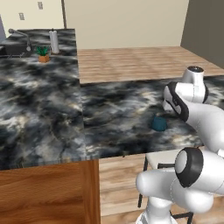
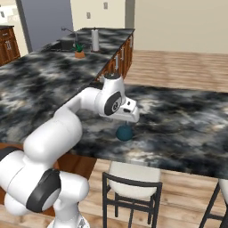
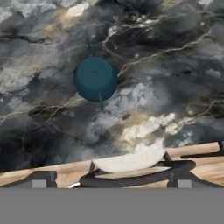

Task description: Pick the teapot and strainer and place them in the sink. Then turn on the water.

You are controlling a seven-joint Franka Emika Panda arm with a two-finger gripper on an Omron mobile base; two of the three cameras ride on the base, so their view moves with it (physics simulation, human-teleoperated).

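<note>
The teal-blue teapot (image 1: 159,124) sits on the dark marble counter near its front edge, also seen as the teapot (image 2: 124,132) from the right. In the hand view the teapot (image 3: 95,79) lies upper left of centre with its lid facing the camera. My gripper (image 3: 109,181) hangs above it, open, its tips wide apart with nothing between them. The gripper (image 2: 128,121) is just over the pot, apart from it. The sink (image 1: 13,47) with its faucet (image 1: 19,35) is at the far end of the long counter. The strainer and the water are out of view.
A potted plant (image 1: 43,54) and a white paper towel roll (image 1: 54,41) stand beside the sink. A stool with a pale seat (image 2: 133,174) sits below the counter's front edge, under the teapot. Wood cabinets (image 2: 118,60) run beneath the long counter.
</note>
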